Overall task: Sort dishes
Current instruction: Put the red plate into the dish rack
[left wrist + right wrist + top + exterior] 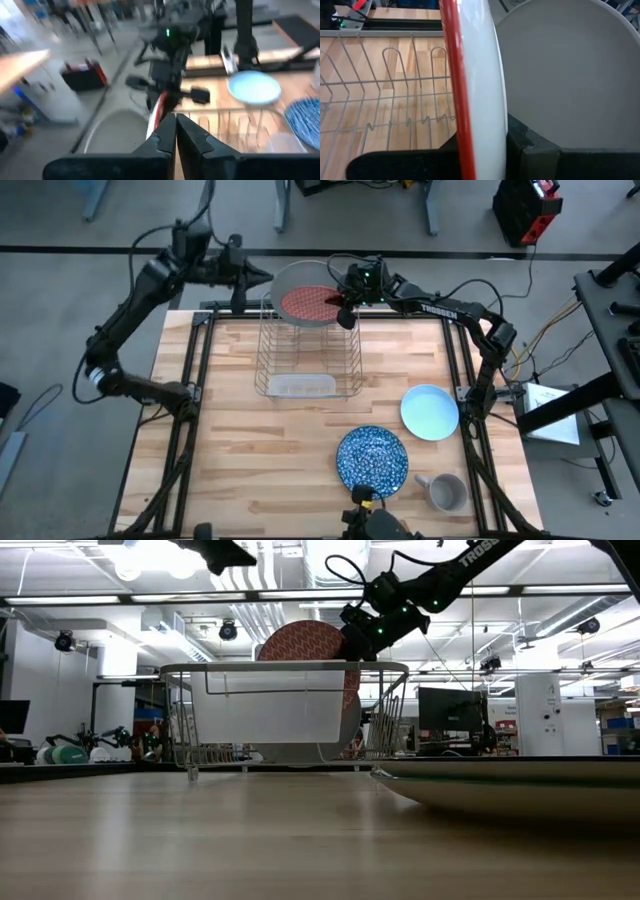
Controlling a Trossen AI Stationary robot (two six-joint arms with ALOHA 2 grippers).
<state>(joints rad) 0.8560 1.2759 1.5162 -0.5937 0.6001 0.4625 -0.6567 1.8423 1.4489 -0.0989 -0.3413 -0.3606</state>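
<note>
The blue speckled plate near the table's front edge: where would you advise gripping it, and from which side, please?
Probably the blue speckled plate by its raised rim, since it lies flat on the table. Come from above on the rack-facing or left edge: the mug crowds its right, the light-blue plate sits up-right.

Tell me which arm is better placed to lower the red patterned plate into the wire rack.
The right: its gripper is shut on the red patterned round plate over the wire dish rack. The left gripper is shut, empty.

Wood bench (250, 430), black-framed. Wire rack (308, 355) at far middle. Light-blue plate (430, 412) near right edge. Speckled blue plate (372, 459) at near edge; grey mug (446, 492) just beside.
</note>
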